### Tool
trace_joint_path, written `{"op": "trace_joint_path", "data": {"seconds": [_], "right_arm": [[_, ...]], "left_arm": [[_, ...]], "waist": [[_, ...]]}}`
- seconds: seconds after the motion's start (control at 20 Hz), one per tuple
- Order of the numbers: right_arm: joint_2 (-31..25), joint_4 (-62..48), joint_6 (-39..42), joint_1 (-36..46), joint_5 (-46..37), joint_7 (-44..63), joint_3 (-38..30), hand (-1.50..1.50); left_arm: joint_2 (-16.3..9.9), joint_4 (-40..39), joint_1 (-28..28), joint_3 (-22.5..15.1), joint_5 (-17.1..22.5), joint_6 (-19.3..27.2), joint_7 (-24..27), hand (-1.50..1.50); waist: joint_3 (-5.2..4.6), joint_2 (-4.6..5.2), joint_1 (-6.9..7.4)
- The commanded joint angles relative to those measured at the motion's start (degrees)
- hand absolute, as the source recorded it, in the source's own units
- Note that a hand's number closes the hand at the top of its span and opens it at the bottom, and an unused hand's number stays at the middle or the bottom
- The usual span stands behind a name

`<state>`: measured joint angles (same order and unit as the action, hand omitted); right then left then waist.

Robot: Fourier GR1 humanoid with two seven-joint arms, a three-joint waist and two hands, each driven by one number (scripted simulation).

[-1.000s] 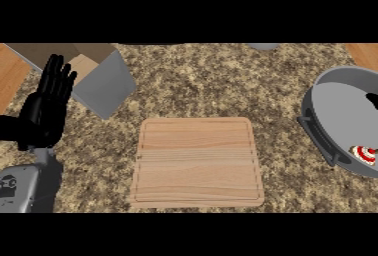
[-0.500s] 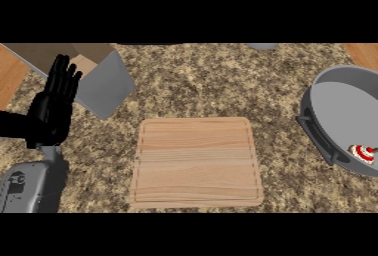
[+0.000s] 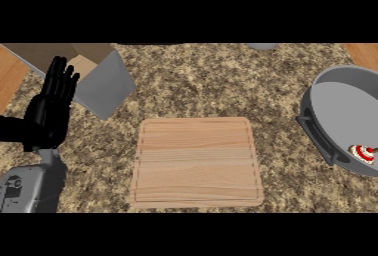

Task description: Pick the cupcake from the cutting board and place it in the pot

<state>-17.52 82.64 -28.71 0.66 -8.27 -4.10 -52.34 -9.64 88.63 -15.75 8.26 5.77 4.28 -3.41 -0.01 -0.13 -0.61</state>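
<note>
The cupcake (image 3: 363, 153), white with red markings, lies inside the grey pot (image 3: 332, 107) at the right edge, close to the pot's near wall. A bare wooden cutting board (image 3: 197, 161) lies in the middle of the speckled counter. My left hand (image 3: 50, 111) stands open at the left, fingers straight and pointing up, well apart from the board. No right hand shows in the head view.
An open grey box (image 3: 103, 85) with a brown inside sits at the back left, just right of my left hand. Wooden floor shows at the far left (image 3: 11, 80) and top right corner. A small grey object (image 3: 262, 46) peeks in at the back edge.
My left hand has barely moved. The cupcake, pot and board have stayed where they were.
</note>
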Motion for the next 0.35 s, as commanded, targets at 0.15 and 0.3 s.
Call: {"op": "trace_joint_path", "data": {"seconds": [0.15,0.3], "right_arm": [[1.0,2.38,6.01,-9.23,8.94,-5.02,-5.78,-1.5],[-1.28,-0.75,7.62,-9.91,10.83,-6.89,-7.4,-1.5]], "left_arm": [[-0.69,-1.11,0.16,0.13,-0.42,-1.04,1.17,0.0],[-0.18,0.3,1.7,0.61,0.84,-1.32,0.61,0.0]], "waist": [[0.02,0.07,0.14],[0.01,0.08,0.33]]}}
